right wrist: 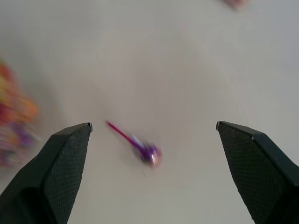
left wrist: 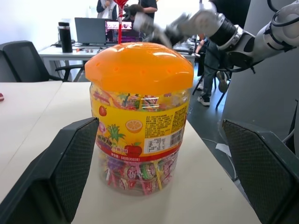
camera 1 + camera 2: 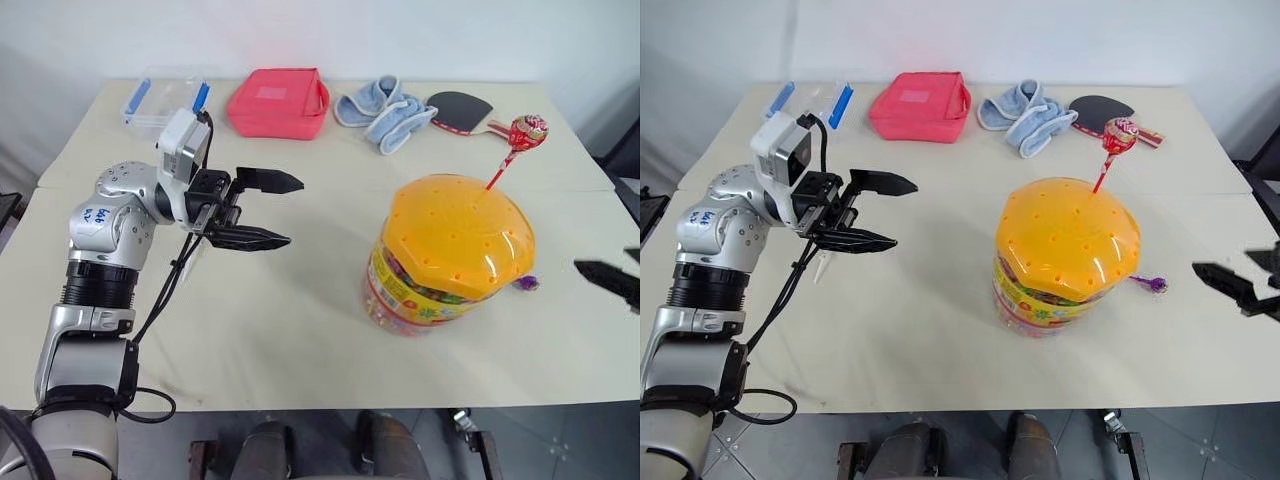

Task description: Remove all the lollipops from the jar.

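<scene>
Left gripper (image 3: pixel 268 209) wide, empty, aimed at jar (image 3: pixel 448 255) mid-desk (image 3: pixel 300 330). One lollipop (image 3: pixel 527 131) poking from orange lid, purple lollipop (image 3: pixel 1154 284) lying beside (right gripper (image 3: pixel 1238 278) wide too).

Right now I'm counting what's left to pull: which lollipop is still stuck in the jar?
The red-wrapped lollipop, standing on its red stick in a hole of the jar's orange lid. The purple lollipop already lies flat on the table beside the jar.

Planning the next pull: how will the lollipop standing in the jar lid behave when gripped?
The lollipop likely weighs little: a small head on a thin stick. The stick leans in its hole, so it may wobble. The shiny wrapper could be slippery.
</scene>
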`<state>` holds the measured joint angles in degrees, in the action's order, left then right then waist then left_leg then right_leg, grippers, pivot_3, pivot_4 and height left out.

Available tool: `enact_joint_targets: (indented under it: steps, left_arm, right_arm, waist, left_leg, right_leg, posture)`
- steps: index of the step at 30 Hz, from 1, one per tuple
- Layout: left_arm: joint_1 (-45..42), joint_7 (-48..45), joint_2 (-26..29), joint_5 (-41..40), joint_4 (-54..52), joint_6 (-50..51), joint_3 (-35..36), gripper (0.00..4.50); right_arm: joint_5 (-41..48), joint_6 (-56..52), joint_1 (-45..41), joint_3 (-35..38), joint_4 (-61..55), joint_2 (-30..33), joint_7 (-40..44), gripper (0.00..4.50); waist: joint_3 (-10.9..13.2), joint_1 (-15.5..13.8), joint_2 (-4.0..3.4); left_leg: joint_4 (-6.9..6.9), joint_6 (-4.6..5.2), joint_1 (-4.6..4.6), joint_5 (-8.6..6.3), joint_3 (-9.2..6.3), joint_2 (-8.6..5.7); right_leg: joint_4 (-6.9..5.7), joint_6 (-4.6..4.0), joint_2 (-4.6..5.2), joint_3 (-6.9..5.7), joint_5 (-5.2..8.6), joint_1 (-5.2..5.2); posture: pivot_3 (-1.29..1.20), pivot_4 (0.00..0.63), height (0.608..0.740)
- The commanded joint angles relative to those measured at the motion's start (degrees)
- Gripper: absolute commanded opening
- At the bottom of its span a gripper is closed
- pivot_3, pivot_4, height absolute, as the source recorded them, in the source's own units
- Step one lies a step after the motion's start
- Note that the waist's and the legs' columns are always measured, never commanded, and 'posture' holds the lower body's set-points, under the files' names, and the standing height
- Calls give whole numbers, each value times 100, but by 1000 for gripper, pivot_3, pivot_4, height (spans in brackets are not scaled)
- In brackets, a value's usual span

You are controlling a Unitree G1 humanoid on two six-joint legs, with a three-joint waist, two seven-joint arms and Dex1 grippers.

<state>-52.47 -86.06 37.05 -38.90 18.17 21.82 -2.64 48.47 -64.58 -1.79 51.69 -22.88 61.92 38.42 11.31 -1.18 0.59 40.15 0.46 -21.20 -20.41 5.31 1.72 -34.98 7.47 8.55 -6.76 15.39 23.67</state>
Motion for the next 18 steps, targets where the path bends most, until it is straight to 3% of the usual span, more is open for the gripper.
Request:
enact_joint_targets:
  steps: [1, 9, 16, 18]
  left_arm:
    - [-170, -478, -98, 37, -10, -104, 74, 4500]
    - [-279, -521, -238, 102, 59, -143, 73, 4500]
    - [-208, -458, -214, 33, -132, -76, 142, 4500]
    - [-159, -412, -178, 29, -195, -61, 172, 4500]
  right_arm:
    - [726, -147, -680, -19, -235, 339, 107, 4480]
    - [1045, 441, -2477, -1884, 145, 198, 163, 4480]
    - [988, 638, -3513, -2991, 405, -93, 422, 4480]
    - [949, 657, -3670, -3110, 515, -163, 437, 4094]
  waist:
    - [0, -2, 0]
    - [1, -13, 8]
    - [1, -9, 8]
    - [1, -13, 8]
  left_leg:
    - [0, 0, 0, 0, 1, 0]
    - [0, 1, -6, -1, 3, -2]
    - [-2, 1, -13, -1, 3, -1]
    - [-2, 1, -14, -1, 2, -1]
  right_leg:
    - [-1, -1, 0, 2, 0, 0]
    - [11, 4, -1, 0, -4, 1]
    - [15, 4, -1, -5, -4, 5]
    - [16, 4, -1, -6, -4, 5]
  posture:
    - [0, 150, 740]
    - [0, 150, 740]
    - [0, 150, 740]
    - [0, 150, 740]
